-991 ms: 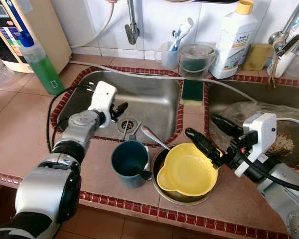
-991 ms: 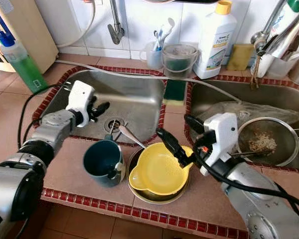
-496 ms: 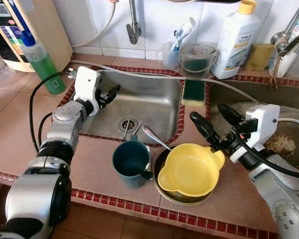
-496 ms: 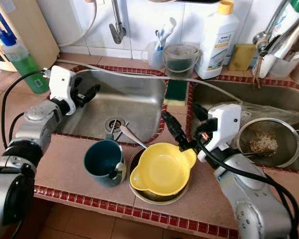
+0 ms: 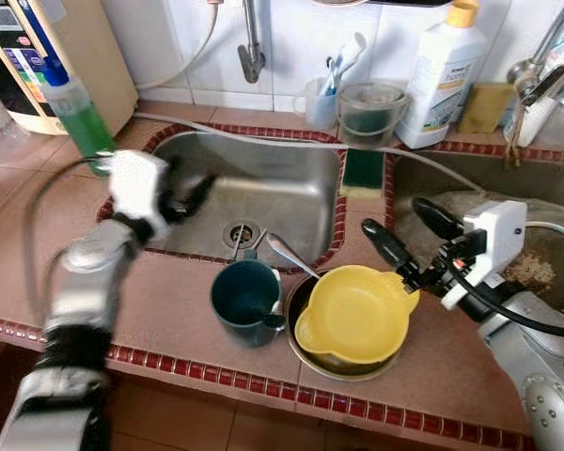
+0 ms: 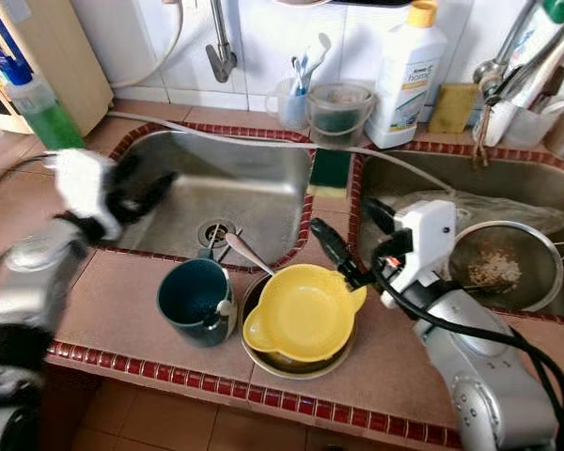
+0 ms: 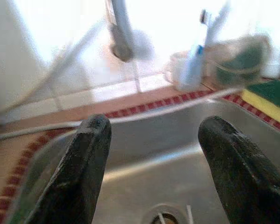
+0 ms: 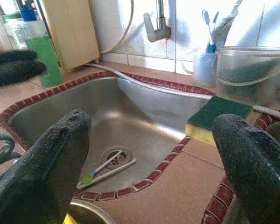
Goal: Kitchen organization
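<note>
"home" readable on the white detergent bottle (image 5: 444, 77) at the worktop's back edge; other print too small. Terracotta-tiled worktop (image 5: 19, 235) with red mosaic trim, white wall tiles, twin steel sinks (image 5: 282, 193). Yellow bowl (image 5: 355, 318) nested in a metal bowl by the front edge, beside a teal mug (image 5: 246, 301). Right gripper (image 5: 401, 232) just behind the yellow bowl, fingers spread. Left gripper (image 7: 151, 172), blurred, over the left sink's left rim, fingers apart. Seen from the right wrist: toothbrush (image 8: 100, 171) at the drain.
</note>
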You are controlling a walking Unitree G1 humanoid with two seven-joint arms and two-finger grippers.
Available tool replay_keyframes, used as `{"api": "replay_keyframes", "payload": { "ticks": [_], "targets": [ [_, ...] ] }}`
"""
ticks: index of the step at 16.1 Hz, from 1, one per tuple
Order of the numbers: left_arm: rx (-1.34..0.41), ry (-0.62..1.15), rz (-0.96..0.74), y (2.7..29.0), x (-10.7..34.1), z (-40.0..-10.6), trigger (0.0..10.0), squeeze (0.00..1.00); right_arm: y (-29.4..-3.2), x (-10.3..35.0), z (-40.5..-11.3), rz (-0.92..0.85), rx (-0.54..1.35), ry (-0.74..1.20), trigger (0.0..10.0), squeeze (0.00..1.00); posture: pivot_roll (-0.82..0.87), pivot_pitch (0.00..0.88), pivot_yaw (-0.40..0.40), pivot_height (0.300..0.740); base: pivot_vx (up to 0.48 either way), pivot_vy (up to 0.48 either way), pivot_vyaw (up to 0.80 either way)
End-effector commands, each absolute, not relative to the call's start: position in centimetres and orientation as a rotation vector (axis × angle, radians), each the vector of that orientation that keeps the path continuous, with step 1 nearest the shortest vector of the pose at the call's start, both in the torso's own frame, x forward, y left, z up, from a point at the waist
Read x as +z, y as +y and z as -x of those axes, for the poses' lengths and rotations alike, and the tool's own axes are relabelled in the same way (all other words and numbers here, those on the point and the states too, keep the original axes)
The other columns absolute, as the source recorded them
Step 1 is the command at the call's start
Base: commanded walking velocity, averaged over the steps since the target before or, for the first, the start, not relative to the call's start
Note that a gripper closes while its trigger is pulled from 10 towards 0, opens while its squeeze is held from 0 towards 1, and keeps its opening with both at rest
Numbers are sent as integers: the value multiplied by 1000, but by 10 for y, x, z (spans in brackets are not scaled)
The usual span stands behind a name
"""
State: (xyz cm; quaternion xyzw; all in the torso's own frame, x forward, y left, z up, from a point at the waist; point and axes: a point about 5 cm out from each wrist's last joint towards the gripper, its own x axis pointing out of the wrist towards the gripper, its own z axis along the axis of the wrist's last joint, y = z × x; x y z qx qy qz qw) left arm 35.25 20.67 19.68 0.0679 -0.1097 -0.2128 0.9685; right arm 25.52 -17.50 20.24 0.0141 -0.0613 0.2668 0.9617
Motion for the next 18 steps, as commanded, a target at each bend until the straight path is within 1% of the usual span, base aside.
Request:
{"api": "replay_keyframes", "payload": {
  "ticks": [1,2,3,5,6,8,9,10,11,12,15,18],
  "targets": [
    [-414,-247,-132,216,205,-348,10000,0,-175,203,-254,-17,551,-132,10000,0,-202,91,68,740,0,0,0],
    [-405,-246,-129,218,207,-345,10000,0,-175,202,-254,-15,555,-133,10000,0,-201,91,64,740,0,0,0],
    [-426,-265,-156,224,210,-331,10000,0,-174,201,-254,-11,573,-134,10000,0,-201,88,64,740,0,0,0],
    [-468,-253,-129,228,203,-317,10000,0,-174,200,-255,-5,588,-135,10000,0,-197,80,60,740,0,0,0],
    [-443,-219,-155,232,195,-315,10000,0,-175,199,-256,-1,590,-134,10000,0,-196,78,59,740,0,0,0],
    [-397,-162,-127,236,182,-312,10000,0,-175,197,-258,2,587,-133,10000,0,-200,71,58,740,0,0,0],
    [-401,-159,-118,235,180,-309,10000,0,-175,197,-258,2,587,-133,10000,0,-200,69,59,740,0,0,0],
    [-428,-152,-102,233,176,-299,10000,0,-175,195,-258,2,588,-131,10000,0,-202,67,56,740,0,0,0],
    [-498,-137,-96,234,174,-284,10000,0,-177,193,-258,1,588,-129,10000,0,-199,65,53,740,0,0,0],
    [-538,-123,-70,238,174,-277,10000,0,-178,192,-258,1,588,-126,10000,0,-196,64,50,740,0,0,0],
    [-620,-119,-128,248,175,-260,10000,0,-180,189,-262,11,584,-115,10000,0,-180,66,34,740,0,0,0],
    [-664,-57,-73,255,176,-247,10000,0,-180,185,-264,21,605,-97,10000,0,-176,69,27,740,0,0,0]
  ]
}}
